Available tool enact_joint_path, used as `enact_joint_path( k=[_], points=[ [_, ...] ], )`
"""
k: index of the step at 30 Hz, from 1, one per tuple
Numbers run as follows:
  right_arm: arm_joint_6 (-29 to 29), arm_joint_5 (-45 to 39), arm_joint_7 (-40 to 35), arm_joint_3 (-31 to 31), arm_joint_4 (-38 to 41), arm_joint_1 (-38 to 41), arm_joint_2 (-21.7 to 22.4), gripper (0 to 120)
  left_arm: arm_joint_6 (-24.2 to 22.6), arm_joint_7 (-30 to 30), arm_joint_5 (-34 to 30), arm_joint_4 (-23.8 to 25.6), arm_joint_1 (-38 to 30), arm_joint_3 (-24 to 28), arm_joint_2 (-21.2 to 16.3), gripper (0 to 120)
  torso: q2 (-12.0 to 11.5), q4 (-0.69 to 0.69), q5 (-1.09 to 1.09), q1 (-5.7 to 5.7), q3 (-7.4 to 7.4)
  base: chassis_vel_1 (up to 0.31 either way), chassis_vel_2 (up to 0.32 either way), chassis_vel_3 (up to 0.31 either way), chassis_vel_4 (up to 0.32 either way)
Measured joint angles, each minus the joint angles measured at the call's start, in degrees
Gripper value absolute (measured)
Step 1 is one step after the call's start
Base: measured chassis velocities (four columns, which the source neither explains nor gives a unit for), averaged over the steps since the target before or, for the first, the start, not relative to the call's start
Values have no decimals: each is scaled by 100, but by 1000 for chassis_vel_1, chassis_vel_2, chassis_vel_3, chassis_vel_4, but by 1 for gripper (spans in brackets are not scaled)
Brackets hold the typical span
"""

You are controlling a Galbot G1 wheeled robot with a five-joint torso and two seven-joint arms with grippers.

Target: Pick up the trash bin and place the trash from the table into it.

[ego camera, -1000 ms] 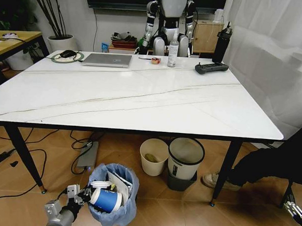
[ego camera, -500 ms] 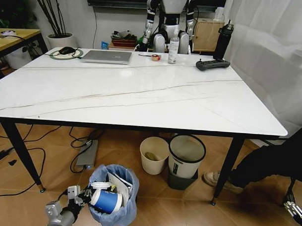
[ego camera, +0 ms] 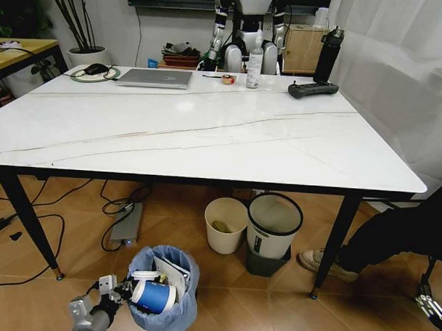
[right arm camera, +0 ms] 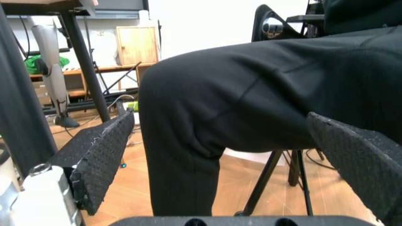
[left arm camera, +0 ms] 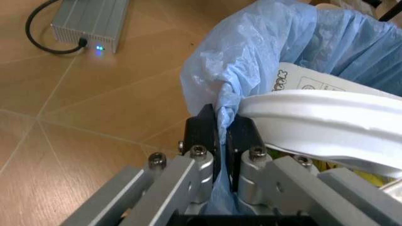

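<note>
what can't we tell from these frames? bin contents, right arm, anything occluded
- Lower contents of the trash bin: head view, hidden by the blue-white paper cup and cardboard on top.
- Bin base touching the floor or lifted: head view, cut off by the bottom edge.
- Left pincer, shut on the bag rim: hard rim under the plastic can't be made out in the left wrist view.
- Right pincer, open: right wrist view, a person's dark trouser leg blocks the scene beyond it.

Legible text: none. White card inside trash bin: dark printed marks near edge, partly hidden, unreadable. Label on grey bin under table: too small to read.
</note>
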State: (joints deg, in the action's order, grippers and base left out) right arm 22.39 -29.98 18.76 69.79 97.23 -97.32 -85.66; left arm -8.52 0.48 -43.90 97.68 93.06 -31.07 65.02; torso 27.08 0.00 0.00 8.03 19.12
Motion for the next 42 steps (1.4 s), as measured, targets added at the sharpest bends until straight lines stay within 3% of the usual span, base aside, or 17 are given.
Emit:
enact_joint_path(
  k=[20, 42],
  points=[
    [0, 0, 0, 0, 0, 0, 0, 100, 153, -10, 27, -348, -149, 81, 8, 0, -463, 0, 1, -161, -302, 0, 0, 0, 0],
    [0, 0, 0, 0, 0, 0, 0, 100, 643, 183, 320, -1379, -496, 39, 112, 0, -475, 0, 0, -168, -306, 0, 0, 0, 0]
  ],
)
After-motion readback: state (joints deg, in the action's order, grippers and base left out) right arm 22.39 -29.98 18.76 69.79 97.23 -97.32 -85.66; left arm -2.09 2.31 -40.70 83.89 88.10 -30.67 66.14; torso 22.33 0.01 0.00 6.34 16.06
